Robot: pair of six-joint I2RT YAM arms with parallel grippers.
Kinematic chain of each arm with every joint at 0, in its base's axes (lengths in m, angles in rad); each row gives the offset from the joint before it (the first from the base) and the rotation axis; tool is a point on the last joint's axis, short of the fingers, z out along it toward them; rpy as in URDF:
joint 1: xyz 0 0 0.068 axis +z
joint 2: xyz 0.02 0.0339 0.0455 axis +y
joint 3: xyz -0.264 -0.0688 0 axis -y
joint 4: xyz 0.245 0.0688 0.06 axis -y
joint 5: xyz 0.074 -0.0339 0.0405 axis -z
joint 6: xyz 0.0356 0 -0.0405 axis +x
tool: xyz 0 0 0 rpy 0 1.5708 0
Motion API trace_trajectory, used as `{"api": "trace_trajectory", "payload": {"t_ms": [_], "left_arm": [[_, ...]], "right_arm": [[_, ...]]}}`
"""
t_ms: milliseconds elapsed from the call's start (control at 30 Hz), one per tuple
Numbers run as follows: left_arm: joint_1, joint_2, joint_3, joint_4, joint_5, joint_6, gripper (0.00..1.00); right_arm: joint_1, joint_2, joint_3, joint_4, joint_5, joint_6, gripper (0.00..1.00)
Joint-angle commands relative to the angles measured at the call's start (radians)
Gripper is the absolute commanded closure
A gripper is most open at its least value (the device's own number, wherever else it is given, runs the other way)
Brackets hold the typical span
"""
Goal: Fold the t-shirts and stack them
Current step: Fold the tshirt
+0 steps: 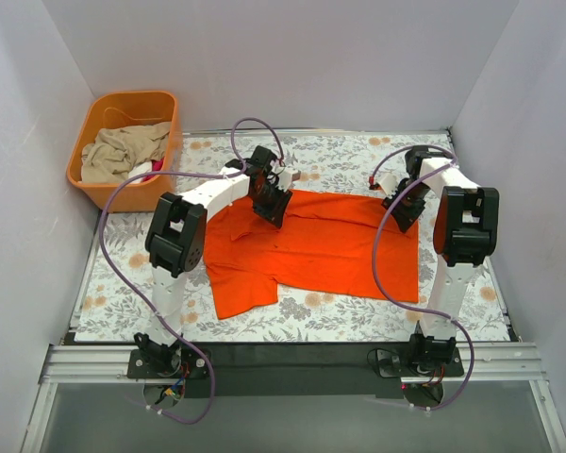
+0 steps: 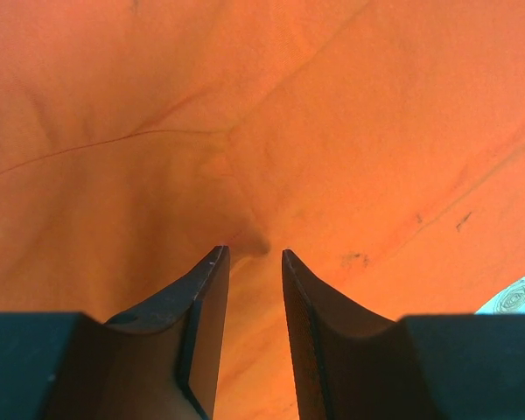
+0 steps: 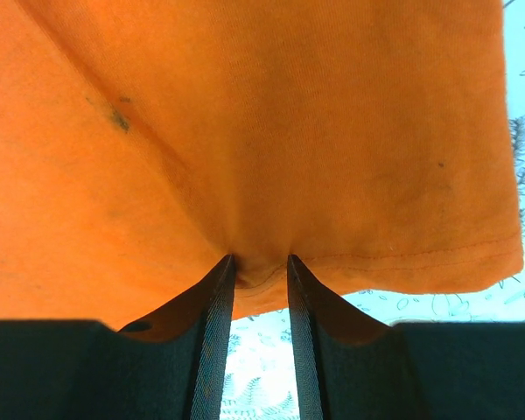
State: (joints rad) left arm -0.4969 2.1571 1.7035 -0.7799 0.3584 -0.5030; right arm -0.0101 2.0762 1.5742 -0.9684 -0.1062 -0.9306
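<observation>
Top external view has the soft, plain orange-red t-shirt (image 1: 330, 250) spread sideways on the flower-print tablecloth (image 1: 340, 156) covering the bench. The rigid orange plastic tub (image 1: 94, 113) sits off in the far left corner with a crumpled beige cloth (image 1: 123, 151) in it. Both arms are reaching to the shirt's far edge, with the left claw (image 1: 272, 209) at one end and the right claw (image 1: 399, 212) at the other.

On the left wrist cam, the left claw (image 2: 255, 258) is still closing over a little pucker of orange fabric, and creases fan out from it. The right wrist cam is even clearer. The right claw (image 3: 261, 260) is part open at the stitched hem (image 3: 420, 262), which bunches between the tips.

So I'd call this early in the folding: the far edge isn't gripped at either end yet, and the far side is already folded in over the shirt. My guess is the next move needs both arms to grip and lift together and carry that edge toward the near side at the same pace. If one lags, the shirt will probably skew or drag across the cloth. Nothing is stacked yet.
</observation>
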Motion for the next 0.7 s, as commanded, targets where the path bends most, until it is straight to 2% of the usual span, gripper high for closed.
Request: {"api": "trace_trajectory", "payload": {"t_ms": [0,200,333,533,667], "left_arm": [[-0.012,0.006,-0.004,0.01,-0.001,-0.002,0.7],[-0.017,0.017,-0.016,0.01,0.008,-0.011,0.72],[-0.017,0.02,-0.015,0.008,0.008,-0.009,0.76],[-0.019,0.003,0.002,-0.01,0.031,-0.008,0.98],[-0.019,-0.029,0.021,-0.038,0.06,-0.006,1.0]], "right_arm": [[-0.001,0.019,0.013,-0.016,0.01,-0.033,0.68],[-0.001,0.033,0.013,-0.016,0.013,-0.03,0.67],[-0.001,0.045,0.017,-0.016,0.017,-0.027,0.67],[-0.002,0.058,0.026,-0.015,0.017,-0.024,0.67],[-0.005,0.061,0.043,-0.016,0.017,-0.02,0.67]]}}
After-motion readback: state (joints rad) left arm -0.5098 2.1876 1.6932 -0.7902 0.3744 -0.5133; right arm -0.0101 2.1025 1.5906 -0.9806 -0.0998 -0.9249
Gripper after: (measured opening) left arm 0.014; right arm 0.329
